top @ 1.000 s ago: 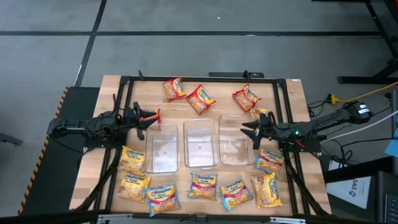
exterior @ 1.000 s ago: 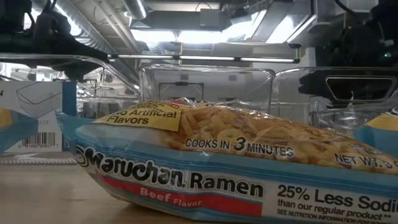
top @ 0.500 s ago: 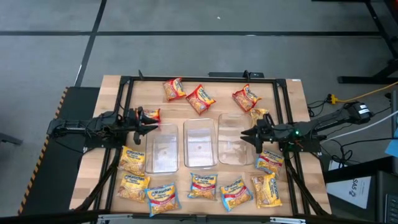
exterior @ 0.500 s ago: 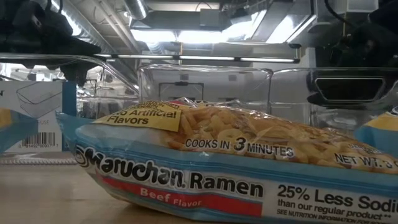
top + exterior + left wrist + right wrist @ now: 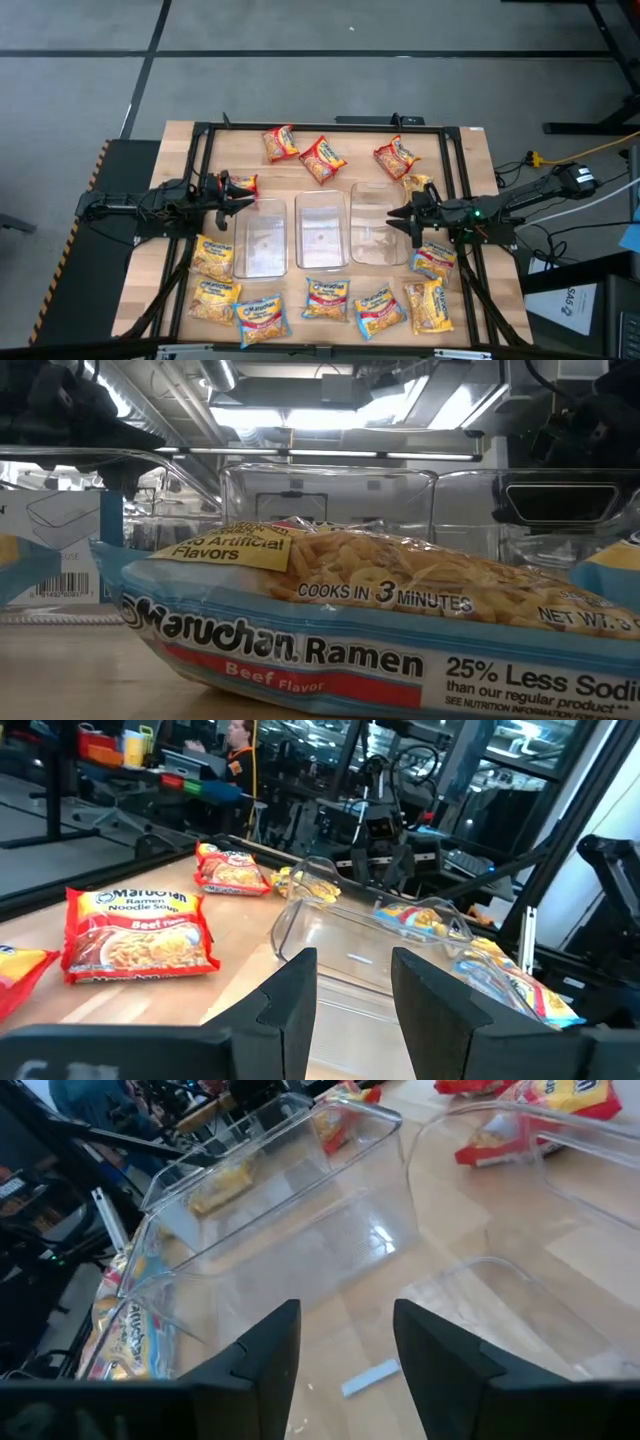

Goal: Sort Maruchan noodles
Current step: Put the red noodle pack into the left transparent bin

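Left tool (image 5: 237, 194), fingers apart, hovers just beside a red noodle packet (image 5: 243, 184); right tool (image 5: 400, 218), fingers apart, hangs over the right bin (image 5: 378, 238).

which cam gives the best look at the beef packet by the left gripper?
High view: the red beef packet with its whole face and label readable in the left wrist view is another one, beyond the open left gripper. High view shows only a small red patch at the fingertips. Low and right wrist views don't clearly show it.
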You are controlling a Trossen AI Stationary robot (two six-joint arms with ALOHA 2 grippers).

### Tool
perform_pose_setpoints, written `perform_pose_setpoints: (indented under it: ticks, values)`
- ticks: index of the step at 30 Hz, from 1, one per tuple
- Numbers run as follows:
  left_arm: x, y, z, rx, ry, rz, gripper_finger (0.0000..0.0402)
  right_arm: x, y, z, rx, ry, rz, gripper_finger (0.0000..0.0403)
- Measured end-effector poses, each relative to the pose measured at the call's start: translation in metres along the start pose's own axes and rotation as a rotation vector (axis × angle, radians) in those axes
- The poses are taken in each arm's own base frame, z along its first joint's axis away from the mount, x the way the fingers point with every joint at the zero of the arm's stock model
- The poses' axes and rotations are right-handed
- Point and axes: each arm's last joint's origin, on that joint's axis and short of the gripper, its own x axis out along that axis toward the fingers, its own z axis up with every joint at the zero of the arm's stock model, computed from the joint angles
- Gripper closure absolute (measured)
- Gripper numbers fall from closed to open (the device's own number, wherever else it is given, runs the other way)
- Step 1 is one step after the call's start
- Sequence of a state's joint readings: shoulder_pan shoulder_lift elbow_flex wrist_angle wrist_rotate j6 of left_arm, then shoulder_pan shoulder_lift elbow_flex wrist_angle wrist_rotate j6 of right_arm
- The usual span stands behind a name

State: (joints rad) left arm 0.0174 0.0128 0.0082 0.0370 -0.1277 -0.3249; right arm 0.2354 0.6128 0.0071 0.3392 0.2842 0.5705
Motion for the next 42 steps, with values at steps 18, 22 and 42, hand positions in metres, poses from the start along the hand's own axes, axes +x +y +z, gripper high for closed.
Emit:
perform_pose_setpoints:
  ticks: [18,22,42]
  values:
    - [-0.001,-0.006,0.008,-0.041,-0.055,-0.123,0.0276,-0.001,0.011,0.008,-0.029,-0.019,0.212,0.0235]
    - [-0.001,-0.005,0.008,-0.039,-0.055,-0.12,0.0276,-0.001,0.011,0.01,-0.023,-0.049,0.206,0.0235]
    - [0.0,0.0,0.009,0.11,-0.108,0.061,0.0276,-0.001,0.007,0.01,-0.107,-0.088,0.082,0.0235]
